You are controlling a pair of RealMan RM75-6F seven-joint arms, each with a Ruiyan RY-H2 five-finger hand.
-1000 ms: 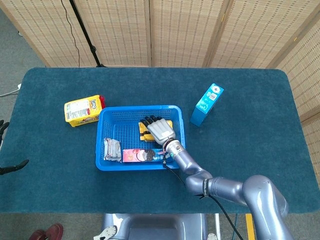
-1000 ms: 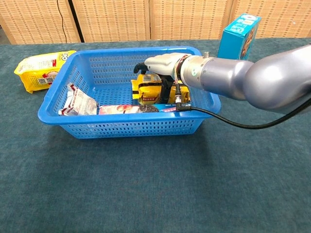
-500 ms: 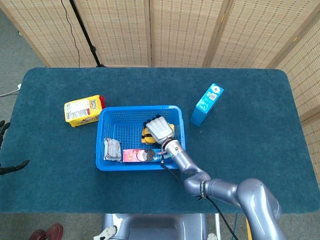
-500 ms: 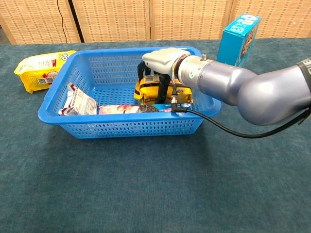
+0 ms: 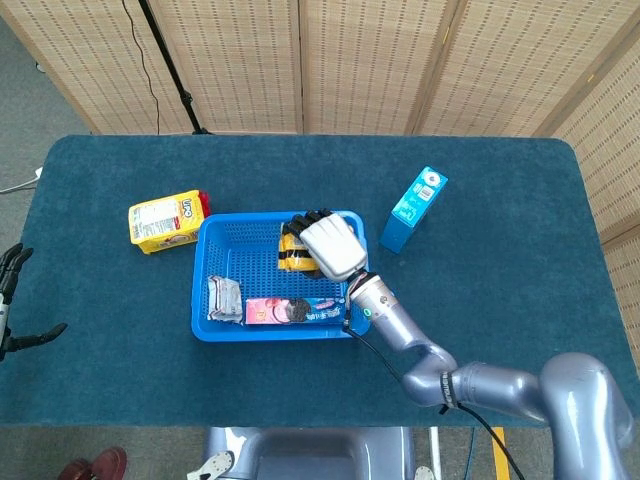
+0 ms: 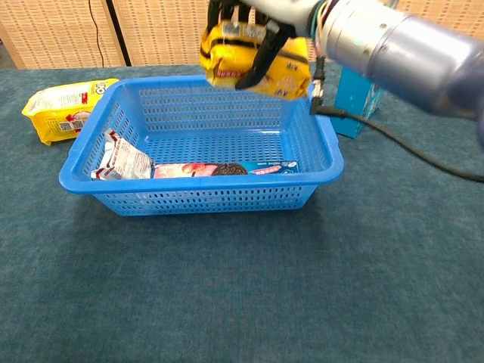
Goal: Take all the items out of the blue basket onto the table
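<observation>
Right robot hand (image 6: 261,19) grasps the yellow pack (image 6: 253,64), raised clear above the basket (image 6: 197,198); head view hides most of the pack under the hand. Chest view shows cookies (image 6: 223,169) and wrapper (image 6: 121,159) inside; left robot hand (image 5: 12,262), fingers spread and holding nothing, appears only in head view.

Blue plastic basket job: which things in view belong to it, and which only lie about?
Belong:
blue plastic basket
yellow snack packet, held up by the right hand
pink cookie pack
small silver-red wrapper

Lying about:
yellow noodle bag
blue carton
</observation>
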